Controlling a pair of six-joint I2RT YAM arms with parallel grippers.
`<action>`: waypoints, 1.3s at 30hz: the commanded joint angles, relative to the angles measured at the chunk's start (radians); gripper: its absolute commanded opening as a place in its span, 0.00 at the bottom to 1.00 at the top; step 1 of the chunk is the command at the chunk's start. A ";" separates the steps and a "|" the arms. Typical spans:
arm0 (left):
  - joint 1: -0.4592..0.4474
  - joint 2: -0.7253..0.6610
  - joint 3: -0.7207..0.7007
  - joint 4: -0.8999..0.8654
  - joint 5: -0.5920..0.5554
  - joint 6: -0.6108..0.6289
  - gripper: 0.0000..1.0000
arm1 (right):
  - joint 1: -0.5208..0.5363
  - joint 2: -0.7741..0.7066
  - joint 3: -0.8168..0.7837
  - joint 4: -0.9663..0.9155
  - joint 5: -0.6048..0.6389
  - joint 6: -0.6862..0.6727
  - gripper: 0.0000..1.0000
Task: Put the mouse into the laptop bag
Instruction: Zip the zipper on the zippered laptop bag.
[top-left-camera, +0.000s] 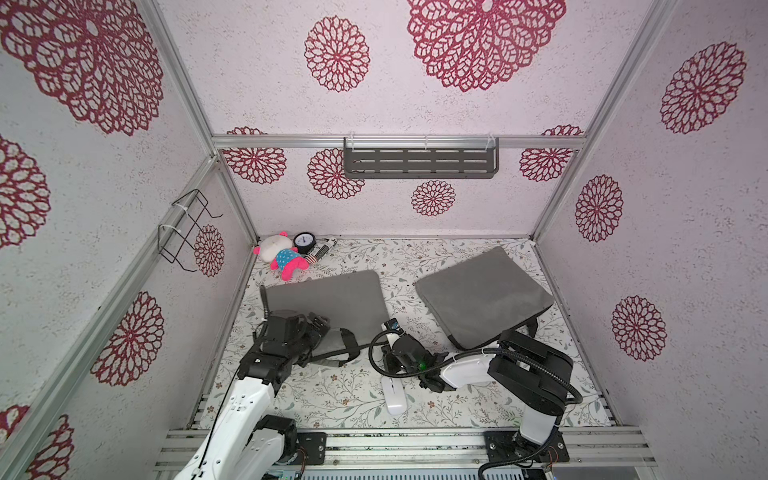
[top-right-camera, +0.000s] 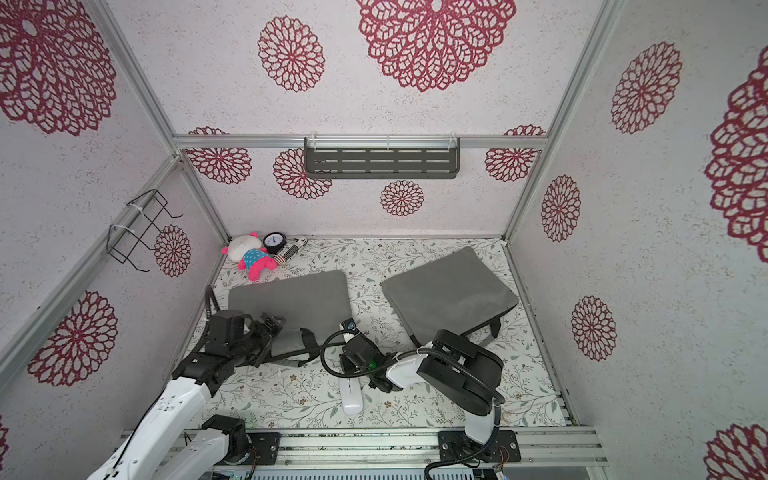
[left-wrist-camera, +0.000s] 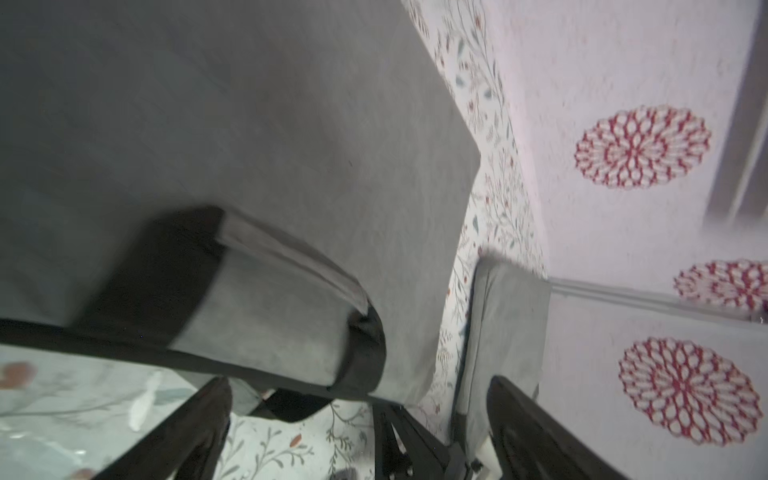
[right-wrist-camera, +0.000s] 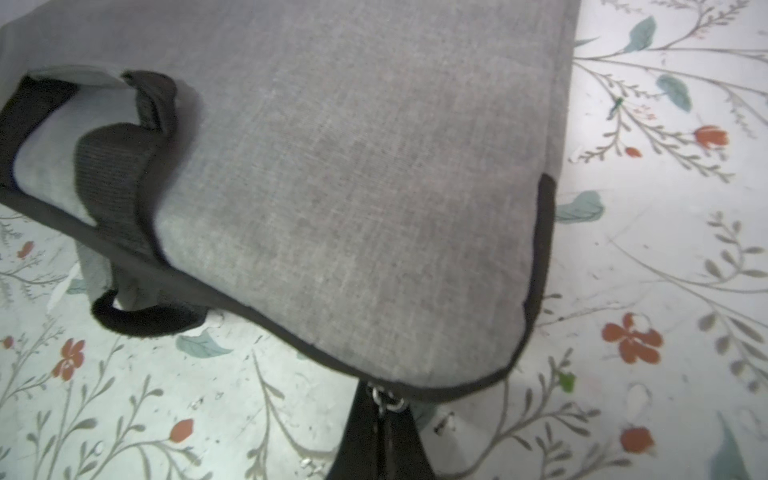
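A grey laptop bag (top-left-camera: 328, 299) lies flat at the left middle of the floral table; its black-trimmed handle (top-left-camera: 343, 345) faces the front. My left gripper (top-left-camera: 319, 323) hovers open over that handle with nothing between its fingers (left-wrist-camera: 523, 419). My right gripper (right-wrist-camera: 384, 411) is shut on the zipper pull (right-wrist-camera: 386, 402) at the bag's near right corner (top-left-camera: 380, 332). The white mouse (top-left-camera: 392, 395) lies on the table in front of the right wrist, seen in both top views (top-right-camera: 351, 397). Its far end is hidden under that wrist.
A second grey bag (top-left-camera: 482, 295) lies at the right, its near edge under the right arm. A pink plush toy (top-left-camera: 280, 255), a round gauge (top-left-camera: 304, 241) and a marker (top-left-camera: 322, 250) sit in the back left corner. A wire rack (top-left-camera: 185, 228) hangs on the left wall.
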 joint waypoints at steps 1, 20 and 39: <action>-0.156 0.060 -0.049 0.233 -0.067 -0.153 0.98 | 0.036 0.002 0.029 0.078 -0.046 -0.034 0.00; -0.337 0.515 0.073 0.378 -0.195 -0.178 0.62 | 0.108 0.024 -0.057 0.305 -0.141 -0.086 0.00; -0.336 0.449 0.064 0.275 -0.239 -0.176 0.00 | -0.015 0.062 -0.156 0.382 -0.127 -0.089 0.00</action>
